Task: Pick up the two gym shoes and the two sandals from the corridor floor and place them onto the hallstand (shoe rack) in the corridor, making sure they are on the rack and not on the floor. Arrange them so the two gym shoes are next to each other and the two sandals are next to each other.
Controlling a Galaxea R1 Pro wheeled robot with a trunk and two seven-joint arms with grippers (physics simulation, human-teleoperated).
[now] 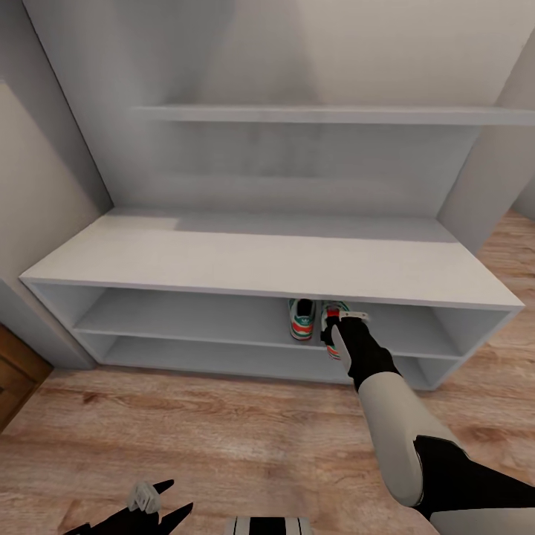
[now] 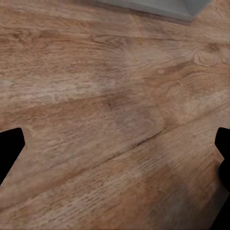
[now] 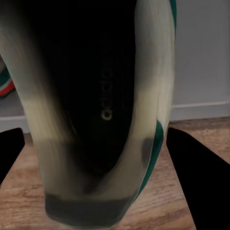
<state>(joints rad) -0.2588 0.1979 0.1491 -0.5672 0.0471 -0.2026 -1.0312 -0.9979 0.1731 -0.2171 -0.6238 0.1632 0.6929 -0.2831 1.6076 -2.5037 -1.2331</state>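
The pale hallstand (image 1: 260, 260) stands straight ahead on the wood corridor floor (image 1: 186, 423). One gym shoe (image 1: 302, 321), cream with teal stripes and a red heel patch, rests on the upper of the two low shelves. Just right of it is the second gym shoe (image 1: 334, 310), heel toward me and overhanging the shelf's front edge. My right gripper (image 1: 336, 336) is shut on its heel. In the right wrist view this shoe's dark opening (image 3: 110, 110) sits between my fingers (image 3: 196, 163). My left gripper (image 1: 160, 507) hangs open low over the floor (image 2: 115, 96). The sandals are out of view.
The bench top is bare, with a stepped shelf (image 1: 334, 114) above it. A brown wooden panel (image 1: 15, 375) stands at the left beside the unit. A grey corner of the hallstand (image 2: 163, 7) appears in the left wrist view. Open flooring lies between me and the rack.
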